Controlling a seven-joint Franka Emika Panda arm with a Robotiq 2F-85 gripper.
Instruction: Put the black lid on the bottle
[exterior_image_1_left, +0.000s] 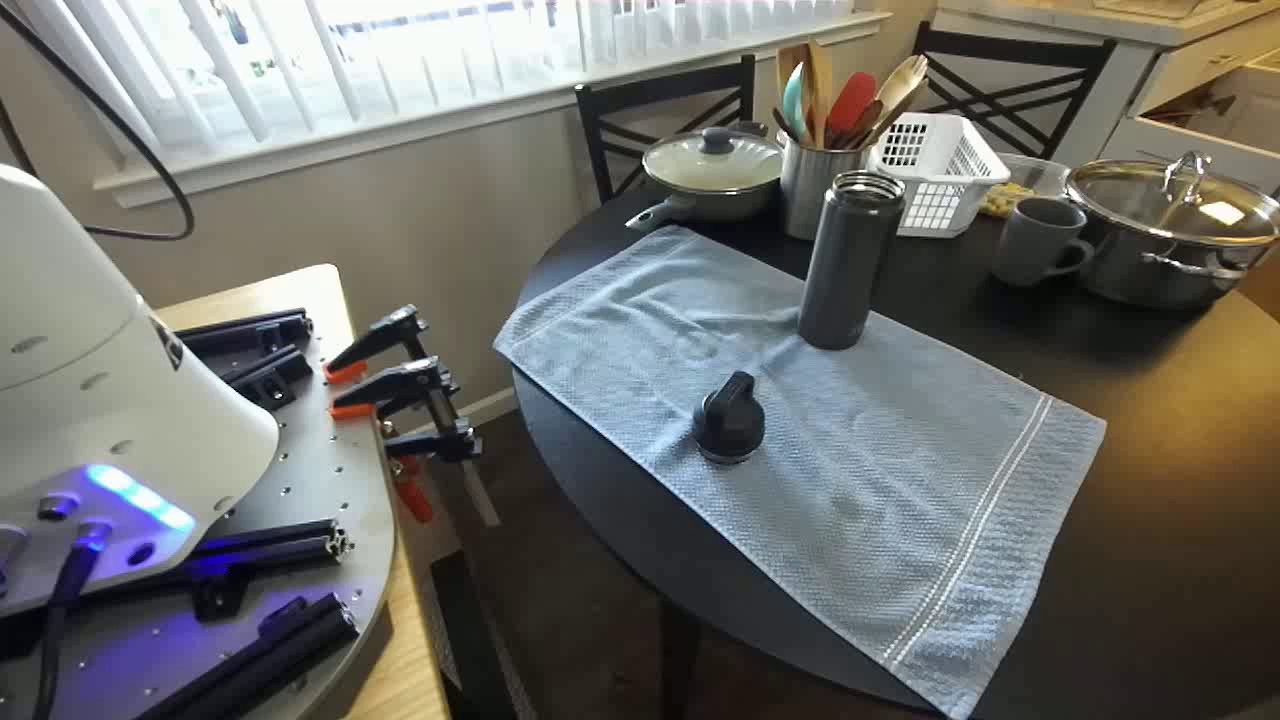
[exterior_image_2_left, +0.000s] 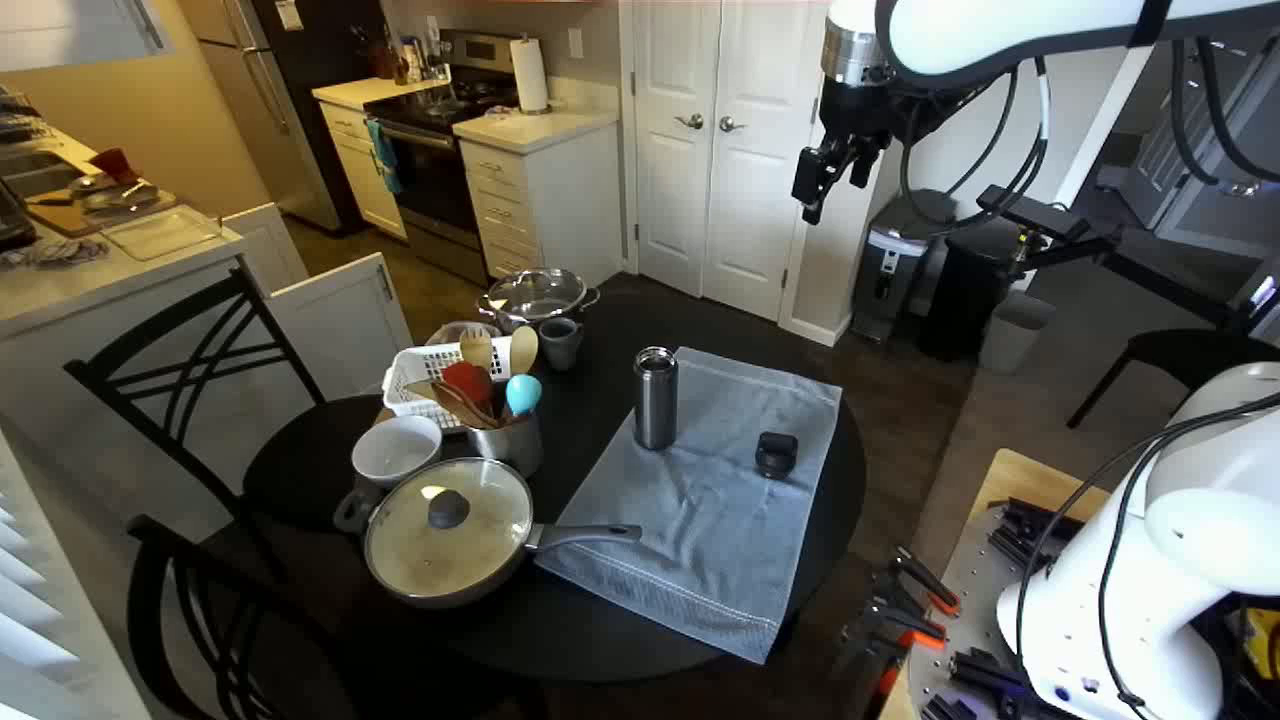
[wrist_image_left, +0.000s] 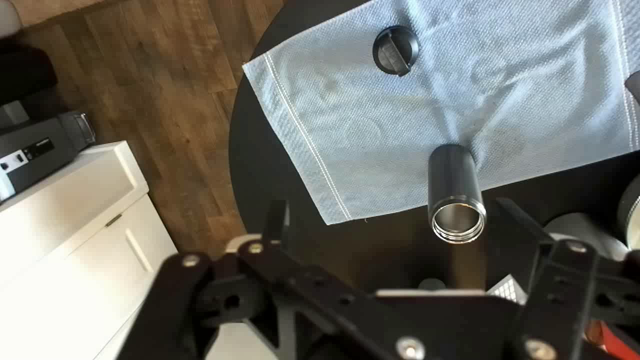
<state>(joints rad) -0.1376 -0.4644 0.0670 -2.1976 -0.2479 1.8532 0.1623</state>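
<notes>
The black lid (exterior_image_1_left: 728, 425) sits knob up on a blue-grey towel (exterior_image_1_left: 880, 480) on the round dark table. It also shows in an exterior view (exterior_image_2_left: 776, 458) and in the wrist view (wrist_image_left: 395, 51). The dark grey bottle (exterior_image_1_left: 850, 275) stands upright and uncapped on the towel, apart from the lid; it also shows in an exterior view (exterior_image_2_left: 656, 408) and in the wrist view (wrist_image_left: 454, 172). My gripper (exterior_image_2_left: 836, 192) is high above the table, open and empty. In the wrist view its fingers (wrist_image_left: 398, 217) are spread wide, with the bottle's mouth seen between them, far below.
Beside the bottle are a metal utensil holder (exterior_image_1_left: 808, 190), a white basket (exterior_image_1_left: 935, 205), a grey mug (exterior_image_1_left: 1035, 245) and a glass-lidded pot (exterior_image_1_left: 1150, 265). A lidded pan (exterior_image_2_left: 450, 540) has its handle over the towel. A white bowl (exterior_image_2_left: 397, 450) stands near it.
</notes>
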